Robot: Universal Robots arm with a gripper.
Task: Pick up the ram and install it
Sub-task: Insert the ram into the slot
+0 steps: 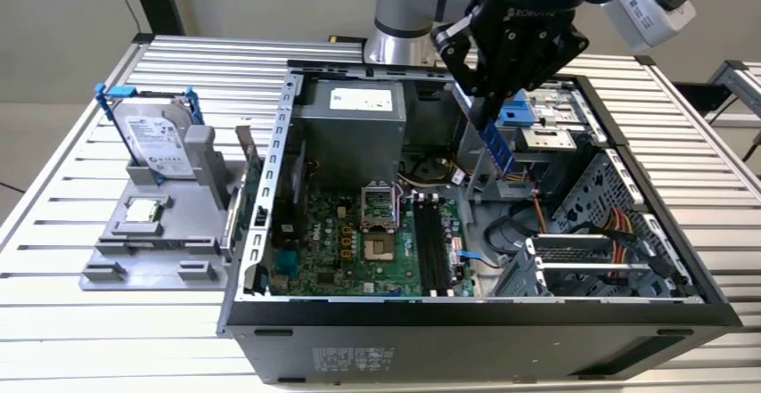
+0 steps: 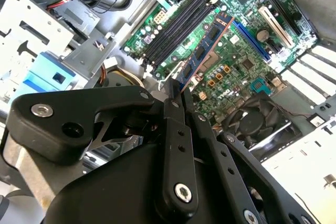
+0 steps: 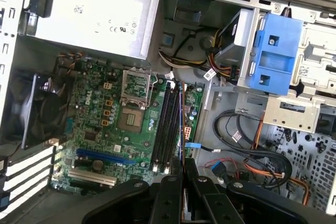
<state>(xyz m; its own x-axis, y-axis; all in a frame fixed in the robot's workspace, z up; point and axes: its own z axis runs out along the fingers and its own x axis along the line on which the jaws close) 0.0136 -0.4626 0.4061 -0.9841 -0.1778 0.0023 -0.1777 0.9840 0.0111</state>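
Observation:
My gripper (image 1: 489, 112) hangs over the open computer case (image 1: 285, 157), shut on the ram (image 1: 500, 150), a narrow blue-green stick pointing down into the case. In the second wrist view the ram (image 2: 207, 45) sticks out from the gripper (image 2: 176, 92) toward the green motherboard (image 2: 247, 51). In the first wrist view the ram (image 3: 181, 124) shows edge-on beyond the gripper (image 3: 182, 165), hovering above the black memory slots (image 3: 167, 124). The slots (image 1: 430, 246) lie well below the stick, apart from it.
On the exterior view's left, a grey fixture (image 1: 119, 264) holds a silver hard drive in a blue frame (image 1: 155, 135) and a small square CPU chip (image 1: 143, 210). Inside the case are a power supply (image 1: 351, 117), a blue drive caddy (image 3: 275, 53), a fan (image 3: 42, 111) and loose cables (image 3: 247, 156).

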